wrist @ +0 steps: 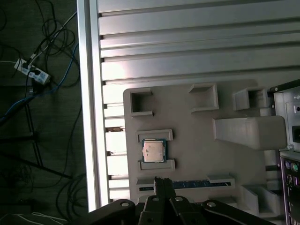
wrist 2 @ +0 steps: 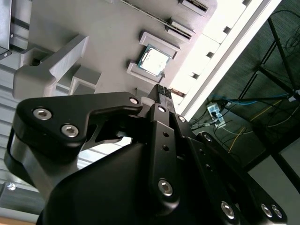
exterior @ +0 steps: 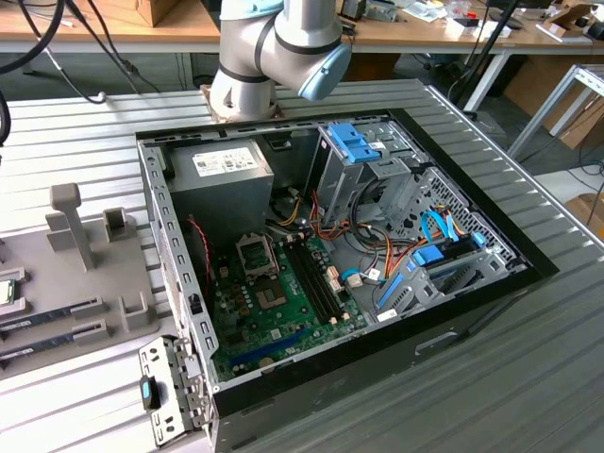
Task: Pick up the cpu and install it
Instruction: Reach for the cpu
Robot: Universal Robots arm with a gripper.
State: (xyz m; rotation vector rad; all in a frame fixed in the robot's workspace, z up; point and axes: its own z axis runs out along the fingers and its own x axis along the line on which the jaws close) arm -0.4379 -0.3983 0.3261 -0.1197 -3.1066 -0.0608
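At the exterior view's left, a grey holder tray (exterior: pixel 94 283) lies on the slotted metal desk (exterior: pixel 491 377), and it carries the parts in fixed nests so that each one has a known place. The cpu (wrist: pixel 153 151) rests in such a nest near the tray's outer edge. It lies flat, with its metal top upward, between two small brackets (wrist: pixel 157 165) which stop it from sliding and leave the top free for a grasp from above. Just beside it, memory sticks (exterior: pixel 57 310) stand on edge in long slots.

The tool (wrist: pixel 161 182) hangs over this tray, near the cpu but apart from it. Its fingers are clenched together and hold nothing, so the pick is not yet made.

More to the right, the computer case (exterior: pixel 396 349) lies on its side with the cover off, so the motherboard (exterior: pixel 283 311) faces up and can be reached from above. The cpu socket (exterior: pixel 255 253) on it seems open and empty, though it is too small to be sure. Behind the case stands the arm (exterior: pixel 274 47).
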